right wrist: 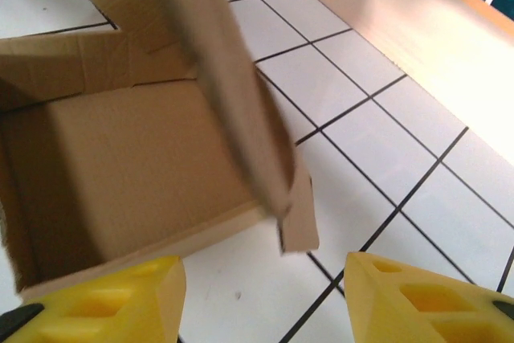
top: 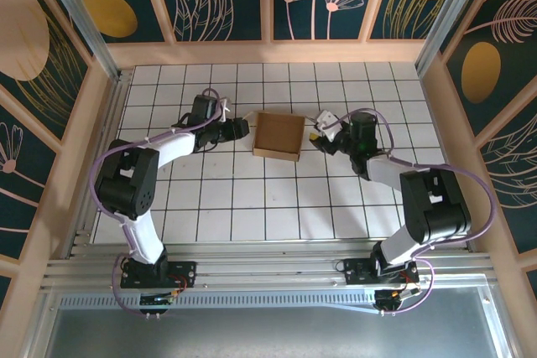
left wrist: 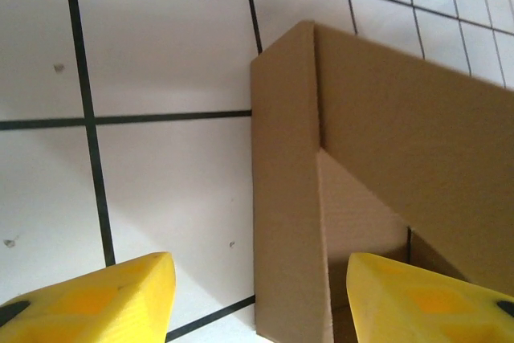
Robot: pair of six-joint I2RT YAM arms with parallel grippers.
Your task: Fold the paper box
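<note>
Box [top: 279,135] is sitting mid-desk [top: 252,207] between your arms, walls standing and top gaping, with one right-side flap seemingly waiting to be tucked. Left gripper [left wrist: 257,295] is straddling a corner wall, right gripper [right wrist: 265,295] is hovering alongside, both jaws spread, pinching nothing. You are seeing no brand or writing.

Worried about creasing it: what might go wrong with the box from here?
The left claw straddles the box without gripping; closing off-centre may buckle its wall. The flap by the open right claw looks blurred, likely loose, and might spring back.
</note>
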